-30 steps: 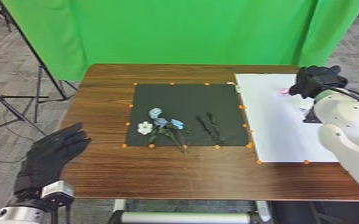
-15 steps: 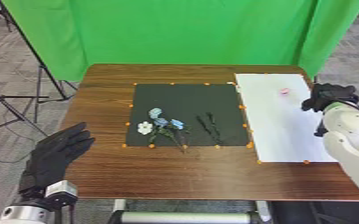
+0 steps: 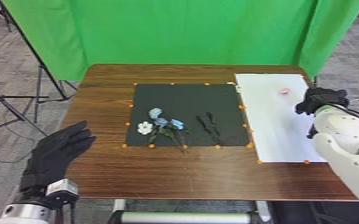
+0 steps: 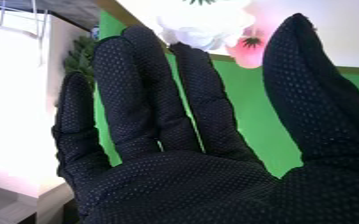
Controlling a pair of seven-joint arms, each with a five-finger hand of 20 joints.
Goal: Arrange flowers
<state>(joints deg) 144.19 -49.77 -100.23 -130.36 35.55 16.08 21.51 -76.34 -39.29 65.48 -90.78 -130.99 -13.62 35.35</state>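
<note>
head view: blue flowers (image 3: 155, 113)

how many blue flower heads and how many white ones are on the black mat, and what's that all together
Blue flower heads: 3
White flower head: 1
Total: 4

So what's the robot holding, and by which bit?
Nothing: the right hand is open with no flower in its palm, and the left hand is open and empty too.

On the table (image 3: 158, 182), flowers (image 3: 161, 121) lie on a mat (image 3: 189, 96), left of a sheet (image 3: 275, 127).
</note>
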